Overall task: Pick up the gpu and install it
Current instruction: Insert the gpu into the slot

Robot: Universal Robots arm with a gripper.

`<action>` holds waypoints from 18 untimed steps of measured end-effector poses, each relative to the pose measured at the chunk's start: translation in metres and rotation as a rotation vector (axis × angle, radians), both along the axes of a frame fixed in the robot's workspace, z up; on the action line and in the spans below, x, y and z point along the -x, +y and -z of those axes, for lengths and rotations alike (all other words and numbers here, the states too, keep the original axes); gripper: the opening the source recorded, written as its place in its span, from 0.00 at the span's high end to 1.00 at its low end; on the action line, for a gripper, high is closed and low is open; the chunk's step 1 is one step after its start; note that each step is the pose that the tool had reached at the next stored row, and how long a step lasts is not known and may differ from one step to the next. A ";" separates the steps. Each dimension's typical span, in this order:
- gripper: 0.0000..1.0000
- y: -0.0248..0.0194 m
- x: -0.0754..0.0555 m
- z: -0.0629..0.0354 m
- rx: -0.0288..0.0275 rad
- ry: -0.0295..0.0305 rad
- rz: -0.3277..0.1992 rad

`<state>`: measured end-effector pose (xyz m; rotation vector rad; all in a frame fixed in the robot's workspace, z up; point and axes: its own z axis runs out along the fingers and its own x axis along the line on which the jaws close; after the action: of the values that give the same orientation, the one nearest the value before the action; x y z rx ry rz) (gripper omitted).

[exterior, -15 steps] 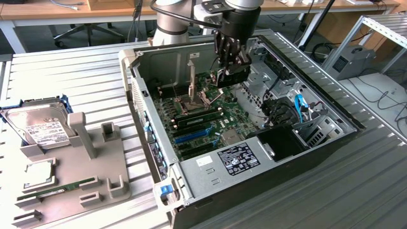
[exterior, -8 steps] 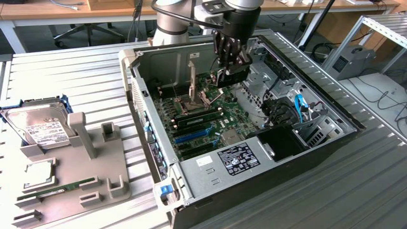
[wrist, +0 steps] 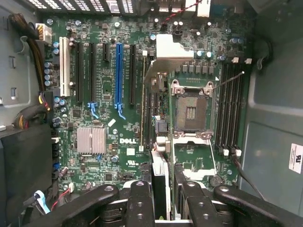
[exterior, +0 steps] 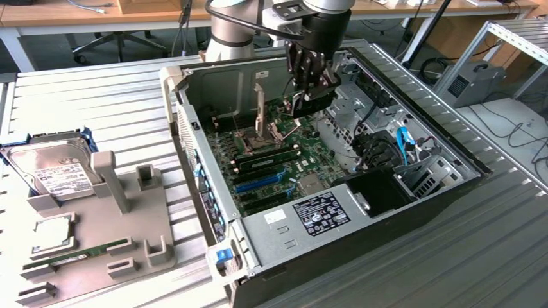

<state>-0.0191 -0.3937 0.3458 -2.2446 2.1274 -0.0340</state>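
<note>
My gripper (exterior: 310, 86) hangs over the open computer case (exterior: 445, 144), near its far end, and is shut on the gpu (exterior: 306, 104). In the wrist view the gpu (wrist: 161, 182) is seen edge-on between the black fingers (wrist: 141, 194): silver bracket, dark shroud, green board edge. It is held clear above the motherboard (wrist: 109, 156). The blue expansion slot (wrist: 118, 75) lies off to one side of the card, with black slots and a white slot (wrist: 64, 66) beside it. The card is above the area between the slots and the open CPU socket (wrist: 191, 111).
Inside the case are a small silver heatsink (wrist: 91, 140), memory slots (wrist: 231, 111), cable bundles (wrist: 28, 33) and the power supply (exterior: 319, 215). On the exterior view's left a grey holder tray (exterior: 145, 237) carries a hard drive (exterior: 56, 172), a CPU (exterior: 51, 234) and a RAM stick (exterior: 77, 255).
</note>
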 end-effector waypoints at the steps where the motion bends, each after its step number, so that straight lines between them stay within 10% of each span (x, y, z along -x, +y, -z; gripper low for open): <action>1: 0.71 0.0000 0.000 0.0000 0.0000 0.0000 -0.007; 18: 0.71 0.0000 0.000 0.0000 0.0000 0.0000 -0.106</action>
<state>-0.0191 -0.3937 0.3458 -2.3536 2.0045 -0.0299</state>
